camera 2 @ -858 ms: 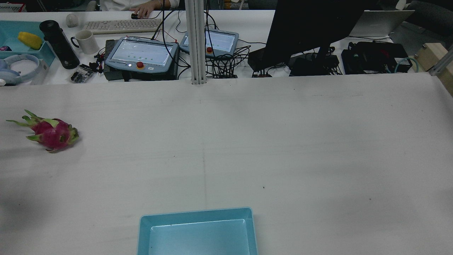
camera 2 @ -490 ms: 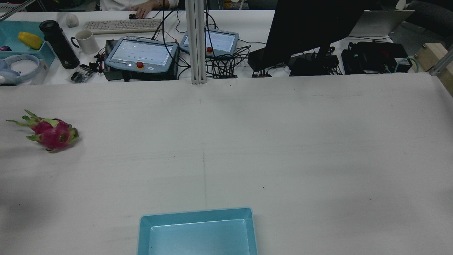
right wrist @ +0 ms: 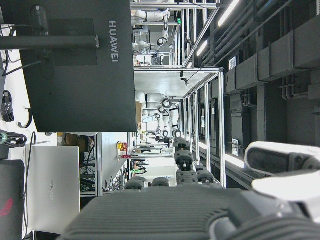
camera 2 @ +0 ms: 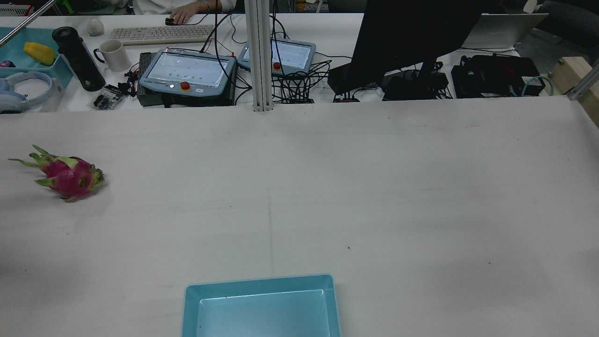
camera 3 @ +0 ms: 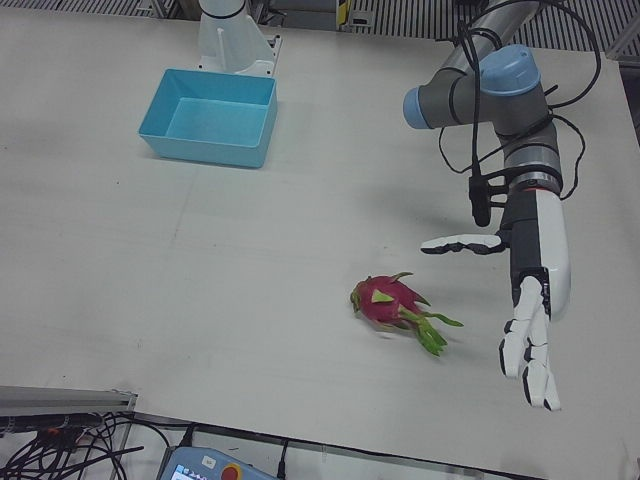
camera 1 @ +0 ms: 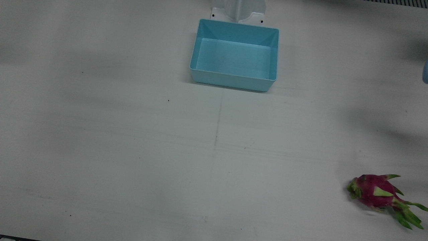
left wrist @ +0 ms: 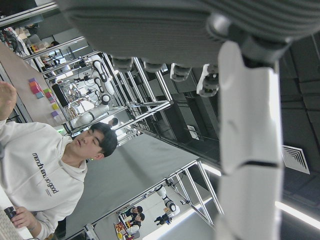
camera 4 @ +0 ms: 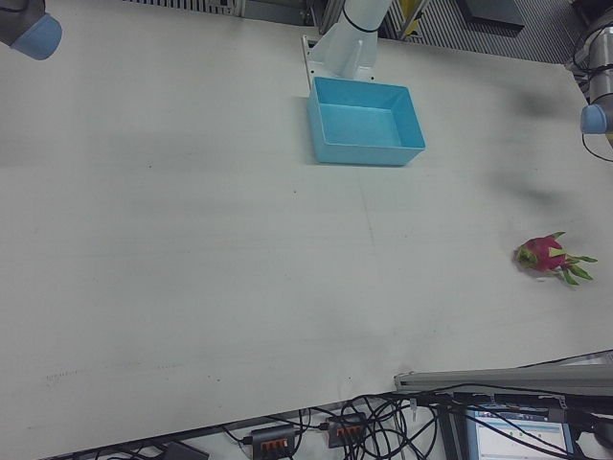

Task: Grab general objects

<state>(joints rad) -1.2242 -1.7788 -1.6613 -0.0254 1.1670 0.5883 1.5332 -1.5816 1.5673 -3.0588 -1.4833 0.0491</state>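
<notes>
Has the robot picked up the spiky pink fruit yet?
Not yet. The dragon fruit lies untouched on the table. The left hand hangs open beside it, holding nothing. Reaching in, closing on the fruit and lifting it are all left. The blue bin is empty.

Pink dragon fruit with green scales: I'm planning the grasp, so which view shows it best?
The left-front view: the pink dragon fruit with green scales lies closest there, beside the open left hand. Front, rear and right-front views show it at an edge; the hand views miss it.

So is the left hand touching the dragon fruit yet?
Apart. The left-front view shows bare table between the open left hand and the dragon fruit.
</notes>
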